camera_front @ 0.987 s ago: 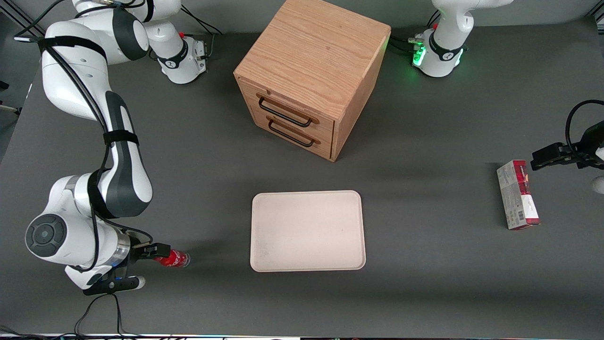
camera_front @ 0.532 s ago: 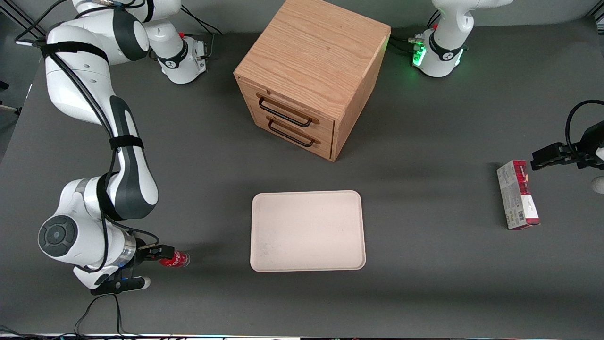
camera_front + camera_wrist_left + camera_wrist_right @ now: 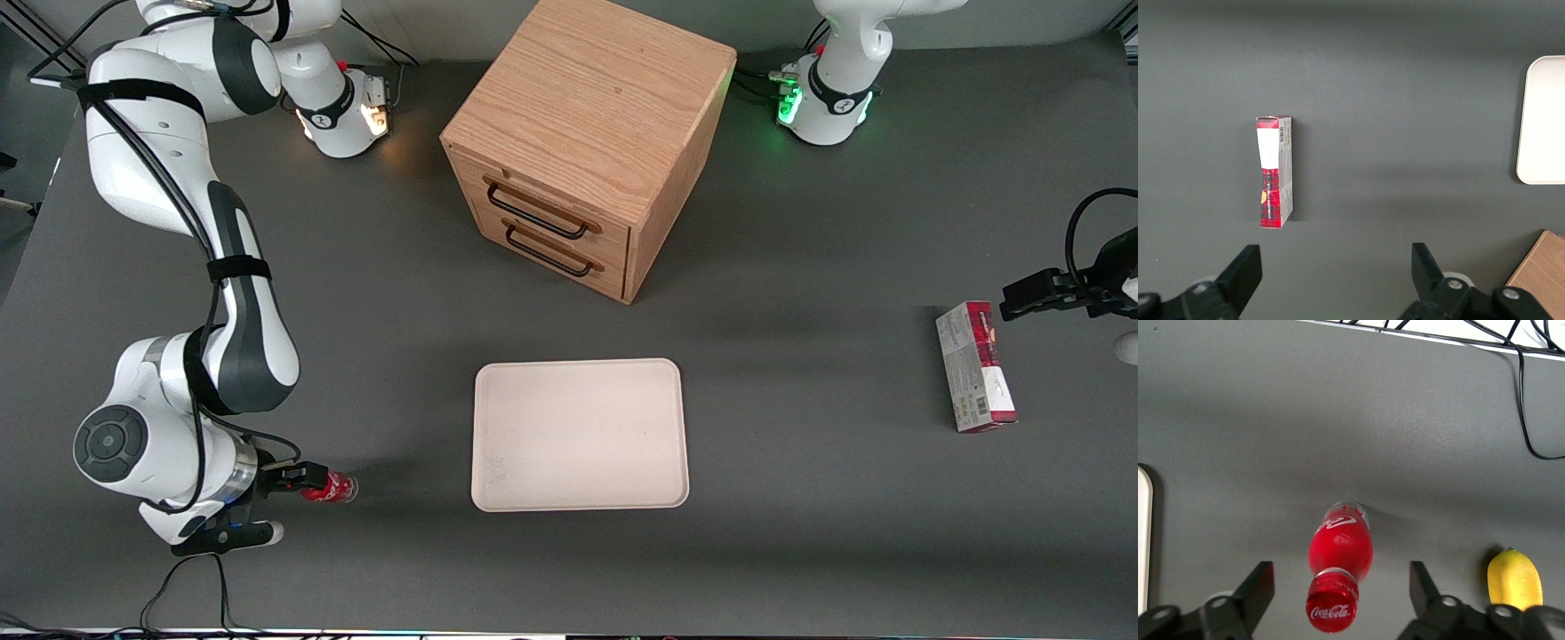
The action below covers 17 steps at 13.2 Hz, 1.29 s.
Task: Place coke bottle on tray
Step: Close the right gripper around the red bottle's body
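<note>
Claw [image 3: 1338, 587] spread wide above upright coke bottle [image 3: 1338, 577], cap uppermost

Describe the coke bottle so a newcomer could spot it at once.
Start at the cream tray; toward the working arm's end of the table, the open pincer straddles the coke bottle. It stands upright, red-capped and red-labelled, unlike the yellow lemon beside it.
</note>
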Tool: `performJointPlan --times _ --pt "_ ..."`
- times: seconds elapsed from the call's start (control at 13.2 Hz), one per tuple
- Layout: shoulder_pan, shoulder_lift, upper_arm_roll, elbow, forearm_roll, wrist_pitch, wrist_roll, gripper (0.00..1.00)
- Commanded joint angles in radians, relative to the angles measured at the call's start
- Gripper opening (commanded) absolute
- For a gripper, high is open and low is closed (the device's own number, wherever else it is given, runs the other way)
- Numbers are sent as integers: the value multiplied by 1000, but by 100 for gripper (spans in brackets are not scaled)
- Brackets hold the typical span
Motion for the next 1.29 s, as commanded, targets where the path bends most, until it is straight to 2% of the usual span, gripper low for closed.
performJointPlan --times 0.0,0.08,0.23,0.99,1.22 --pt "8 -8 0 -12 -12 12 -5 35" --pt "23 -8 0 -12 -13 12 -5 26" --pt "28 -8 0 -12 -16 12 -5 20" --pt "22 -46 -2 -6 -10 -8 -15 20" --pt "22 -129 0 35 -8 -179 -24 20"
